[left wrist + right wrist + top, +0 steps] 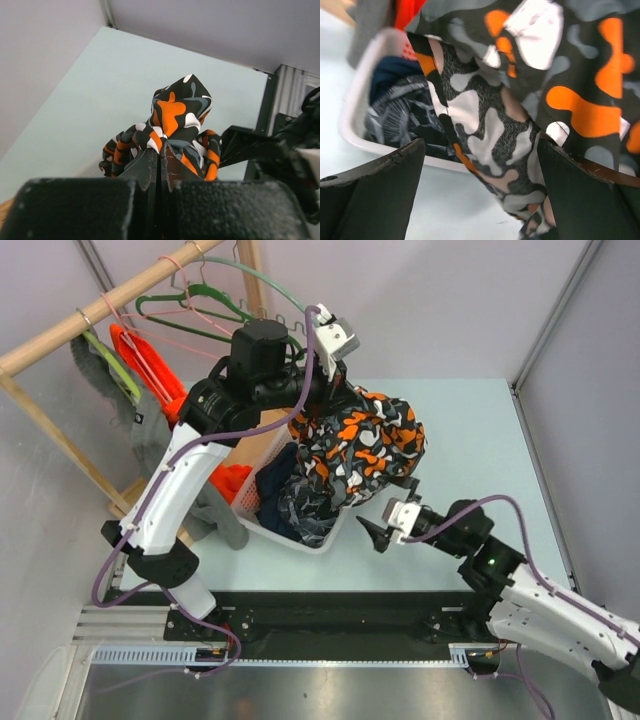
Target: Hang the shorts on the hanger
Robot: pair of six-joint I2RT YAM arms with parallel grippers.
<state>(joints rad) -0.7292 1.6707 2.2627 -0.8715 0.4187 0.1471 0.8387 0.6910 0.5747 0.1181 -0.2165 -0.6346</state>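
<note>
The shorts point(362, 443), dark with orange, white and grey blobs, hang bunched above the white basket point(322, 540). My left gripper point(337, 378) is raised and shut on their top. In the left wrist view its fingers point(150, 162) pinch a fold of the shorts point(176, 112). My right gripper point(388, 508) is open at the shorts' lower right edge. In the right wrist view a hanging flap of the shorts point(495, 135) lies between the wide-apart fingers point(380, 185), untouched by the left one. The pink wire hanger point(205, 302) hangs on the wooden rod at the back left.
The wooden rod point(90, 315) also carries a dark green hanger point(185, 308), a pale green hanger point(262, 282), an orange garment point(148, 362) and a grey-green one point(105, 365). The basket holds dark blue-grey clothes point(400, 107). A grey cloth point(225, 518) lies beside it.
</note>
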